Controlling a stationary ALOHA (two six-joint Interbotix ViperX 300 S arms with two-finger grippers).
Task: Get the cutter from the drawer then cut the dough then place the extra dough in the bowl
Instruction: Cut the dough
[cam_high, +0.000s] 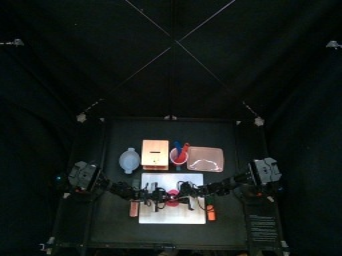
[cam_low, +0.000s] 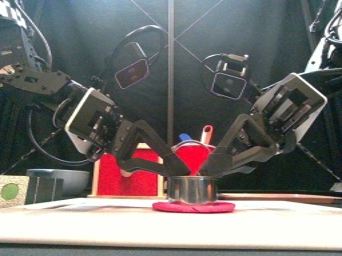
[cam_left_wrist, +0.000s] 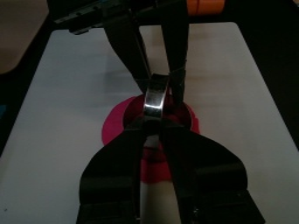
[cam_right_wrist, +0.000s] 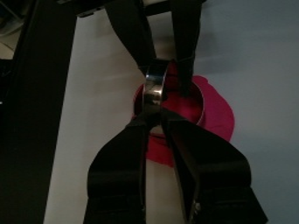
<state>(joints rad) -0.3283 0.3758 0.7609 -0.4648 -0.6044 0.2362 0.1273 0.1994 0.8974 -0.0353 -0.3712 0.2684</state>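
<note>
The round metal cutter (cam_low: 194, 188) stands on the flat pink dough (cam_low: 194, 207), which lies on the white cutting board (cam_low: 67, 224). Both arms meet over it. My left gripper (cam_low: 171, 176) comes down from the left and is shut on the cutter's rim (cam_left_wrist: 158, 92). From the right, my right gripper (cam_low: 218, 173) is shut on the opposite rim (cam_right_wrist: 156, 87). Dough (cam_left_wrist: 121, 129) shows around the cutter's base in both wrist views (cam_right_wrist: 219, 114). In the top view the two grippers (cam_high: 159, 195) (cam_high: 189, 195) hide the cutter over the board (cam_high: 174, 215).
Behind the board stand the wooden box (cam_high: 155, 154) with its red drawer front (cam_low: 110, 170), the blue-grey bowl (cam_high: 128, 158) at back left, the pink tray (cam_high: 209, 160), and the red cup with toy knives (cam_low: 201, 148).
</note>
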